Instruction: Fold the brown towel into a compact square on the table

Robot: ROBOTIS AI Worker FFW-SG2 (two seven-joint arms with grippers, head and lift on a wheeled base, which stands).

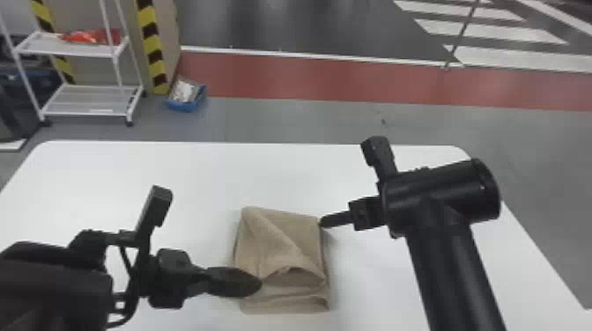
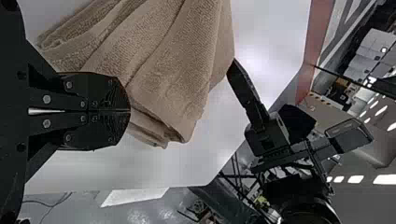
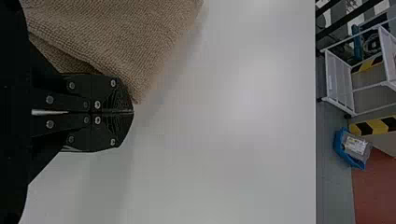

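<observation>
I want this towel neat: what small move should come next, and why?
Perhaps ease the left gripper, its fingers shut, onto the puffed fold at the near side of the brown towel and press it flat: the bundle is roughly square, but that fold bulges beside the fingertips.

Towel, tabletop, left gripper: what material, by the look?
Towel: terry cloth, likely cotton, matt; looped, pebbly nap. Tabletop: smooth, hard-looking white, soft glare; laminate or painted board, can't tell which. Left gripper: black, low sheen, bright screw heads, fine ridges near the tips; metal or hard plastic, look leaves it open.
</observation>
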